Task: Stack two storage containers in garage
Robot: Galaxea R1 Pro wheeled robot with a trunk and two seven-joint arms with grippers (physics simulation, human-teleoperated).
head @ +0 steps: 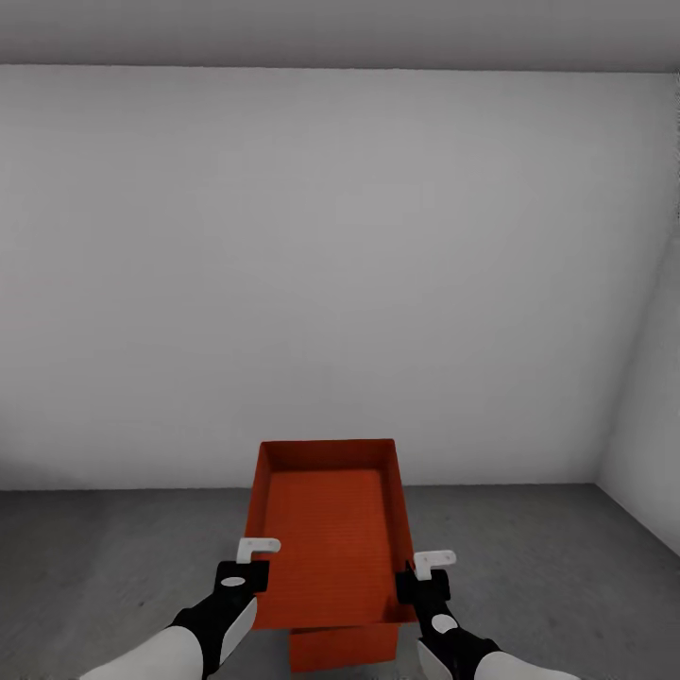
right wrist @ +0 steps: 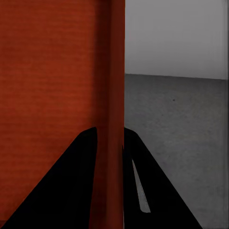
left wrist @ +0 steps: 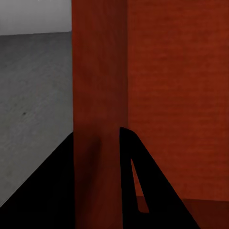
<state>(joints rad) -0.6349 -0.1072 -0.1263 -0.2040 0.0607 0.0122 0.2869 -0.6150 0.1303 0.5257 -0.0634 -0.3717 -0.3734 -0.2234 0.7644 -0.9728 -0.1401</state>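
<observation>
An orange-red open-top storage container (head: 329, 538) is held level over the dark grey garage floor (head: 548, 567). My left gripper (head: 247, 574) is shut on its left wall and my right gripper (head: 417, 581) on its right wall. In the left wrist view the gripper (left wrist: 98, 136) has its black fingers on either side of the container wall (left wrist: 98, 71). The right wrist view shows the same grip (right wrist: 109, 130) on the opposite wall (right wrist: 114, 62). Directly beneath, part of a second orange-red container (head: 342, 647) shows on the floor; I cannot tell whether the two touch.
A plain grey-white wall (head: 331, 283) stands close ahead, meeting a side wall (head: 652, 425) in a corner at the right. Mottled concrete floor (left wrist: 33, 86) spreads to both sides of the containers (right wrist: 176, 124).
</observation>
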